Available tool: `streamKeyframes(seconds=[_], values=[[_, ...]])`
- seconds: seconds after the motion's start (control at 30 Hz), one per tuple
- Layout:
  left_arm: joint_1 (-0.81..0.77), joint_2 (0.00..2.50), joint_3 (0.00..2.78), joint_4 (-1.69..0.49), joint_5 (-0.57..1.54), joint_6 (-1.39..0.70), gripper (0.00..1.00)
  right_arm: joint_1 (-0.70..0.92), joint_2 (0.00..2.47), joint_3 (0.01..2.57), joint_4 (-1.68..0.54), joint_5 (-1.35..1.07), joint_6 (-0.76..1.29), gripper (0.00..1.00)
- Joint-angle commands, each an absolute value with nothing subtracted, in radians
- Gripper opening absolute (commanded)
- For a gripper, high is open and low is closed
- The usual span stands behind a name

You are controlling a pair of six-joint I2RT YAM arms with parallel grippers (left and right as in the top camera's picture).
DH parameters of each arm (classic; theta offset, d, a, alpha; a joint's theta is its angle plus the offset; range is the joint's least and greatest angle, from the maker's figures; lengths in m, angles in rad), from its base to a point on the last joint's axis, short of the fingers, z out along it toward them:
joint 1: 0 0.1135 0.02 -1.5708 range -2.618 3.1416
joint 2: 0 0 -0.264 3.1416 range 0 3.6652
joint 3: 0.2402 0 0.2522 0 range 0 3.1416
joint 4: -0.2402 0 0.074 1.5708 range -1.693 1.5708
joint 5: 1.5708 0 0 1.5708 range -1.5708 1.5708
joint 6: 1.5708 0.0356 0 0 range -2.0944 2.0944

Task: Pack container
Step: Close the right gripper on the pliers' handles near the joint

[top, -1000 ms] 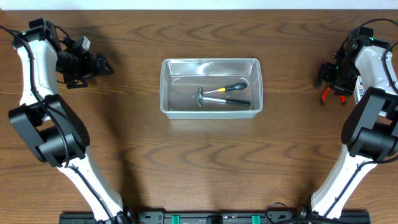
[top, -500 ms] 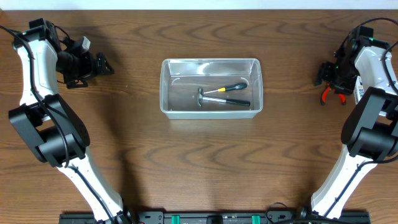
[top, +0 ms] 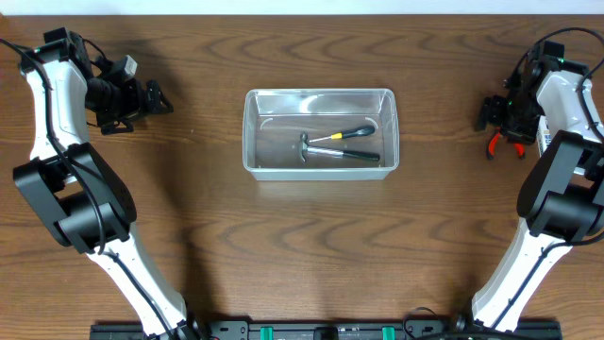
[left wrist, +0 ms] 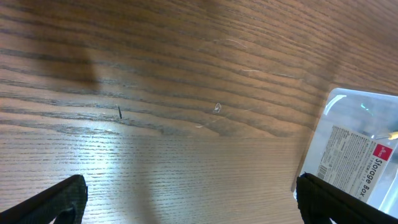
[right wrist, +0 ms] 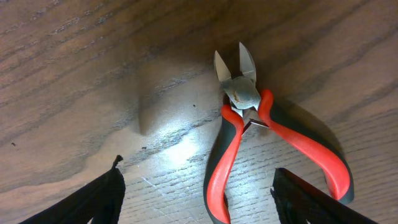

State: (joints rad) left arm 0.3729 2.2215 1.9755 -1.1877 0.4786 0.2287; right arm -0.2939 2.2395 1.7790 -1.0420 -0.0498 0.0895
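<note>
The clear plastic container sits at the table's middle back, holding a small hammer and a yellow-and-black screwdriver. Its labelled corner shows in the left wrist view. Red-and-black cutting pliers lie on the wood at the far right, also seen overhead. My right gripper is open just above them, one red handle between its fingers, the other by the right finger. My left gripper is open and empty over bare wood at the far left.
The wooden table's back edge runs well behind both grippers. The arms' bases stand at the front left and front right.
</note>
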Motion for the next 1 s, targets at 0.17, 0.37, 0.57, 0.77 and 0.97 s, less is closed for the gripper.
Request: streamKeyframes(seconds=[0.17,0.37,0.57,0.77,0.97], values=[[0.375,2.192,1.996,-1.19,0.474,0.23,0.98,-0.282,2.278,1.772,-1.037,-0.064,0.081,0.74],[0.375,2.192,1.996,-1.19,0.474,0.23,0.98,-0.282,2.289,1.772,-1.039,-0.065,0.081,0.75],[0.375,2.192,1.996,-1.19,0.474,0.23,0.98,-0.282,2.289,1.771,-1.035,-0.065,0.081,0.75],[0.375,2.192,1.996,-1.19,0.474,0.23,0.98,-0.282,2.29,1.772,-1.028,-0.065,0.081,0.66],[0.375,2.192,1.996,-1.19,0.474,0.23,0.98,-0.282,2.29,1.772,-1.023,-0.065,0.081,0.59]])
